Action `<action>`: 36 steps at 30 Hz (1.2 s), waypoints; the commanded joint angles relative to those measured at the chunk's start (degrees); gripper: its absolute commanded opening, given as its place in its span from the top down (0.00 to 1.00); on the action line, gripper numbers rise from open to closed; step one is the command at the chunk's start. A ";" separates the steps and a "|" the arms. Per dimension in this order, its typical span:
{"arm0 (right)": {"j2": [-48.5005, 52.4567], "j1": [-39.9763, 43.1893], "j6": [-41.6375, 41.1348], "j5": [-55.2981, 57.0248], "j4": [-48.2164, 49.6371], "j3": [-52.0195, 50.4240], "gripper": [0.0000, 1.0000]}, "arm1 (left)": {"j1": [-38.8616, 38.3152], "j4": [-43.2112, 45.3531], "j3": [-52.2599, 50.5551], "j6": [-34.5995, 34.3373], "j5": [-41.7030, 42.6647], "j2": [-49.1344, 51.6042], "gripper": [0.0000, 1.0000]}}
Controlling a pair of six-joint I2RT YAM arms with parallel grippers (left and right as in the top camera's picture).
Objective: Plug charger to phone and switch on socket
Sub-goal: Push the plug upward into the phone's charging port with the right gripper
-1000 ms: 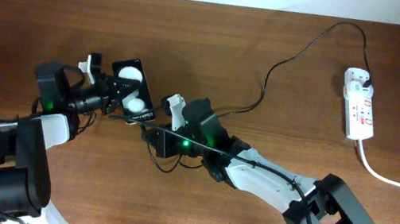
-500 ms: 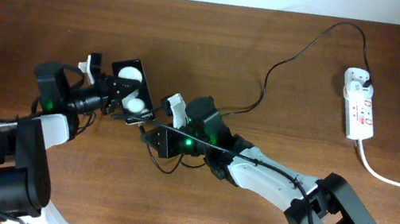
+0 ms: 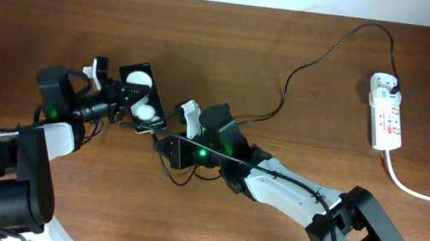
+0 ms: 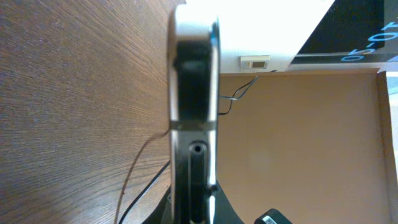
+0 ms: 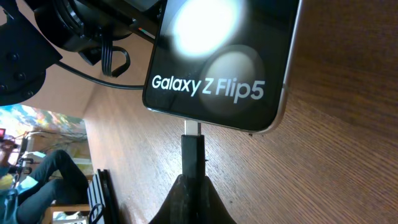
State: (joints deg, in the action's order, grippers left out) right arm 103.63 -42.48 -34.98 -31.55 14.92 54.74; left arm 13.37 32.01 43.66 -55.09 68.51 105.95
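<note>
Overhead: left pincer (image 3: 125, 96) grasps one phone (image 3: 140, 91), right pincer (image 3: 163, 138) grasps one charger (image 3: 286, 88), one socket (image 3: 387, 113) apart.

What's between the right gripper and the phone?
Only the charger connector, pinched in the right gripper, metal tip at the phone edge; the right wrist view shows it.

Glossy black phone (image 5: 221, 62) — silvery metal edge, grained wood table (image 3: 297, 38), matt.
</note>
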 commanded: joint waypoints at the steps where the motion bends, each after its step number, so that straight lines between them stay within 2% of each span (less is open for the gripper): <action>1: -1.27 0.28 0.57 3.63 0.07 0.02 0.96 | 0.02 0.31 -0.02 0.24 2.27 -1.46 1.00; 9: -1.27 0.28 -0.28 7.50 -0.39 0.02 0.96 | 0.02 0.31 -0.02 0.24 2.45 -1.46 1.00; 12: -1.27 0.28 -4.94 12.00 0.33 0.07 0.96 | 0.02 0.33 -0.02 0.24 2.67 -1.46 1.00; 15: -1.27 0.13 -6.27 14.21 1.46 0.07 0.96 | 0.02 0.33 -0.02 0.24 2.69 -1.46 1.00; 36: -1.27 0.13 -6.19 21.84 9.44 0.07 0.96 | -1.40 0.98 -0.02 0.26 3.74 -1.46 1.00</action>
State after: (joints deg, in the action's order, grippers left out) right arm 103.44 -44.12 -40.77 -19.44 21.30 53.65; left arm 12.97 33.74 44.75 -55.55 63.88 105.95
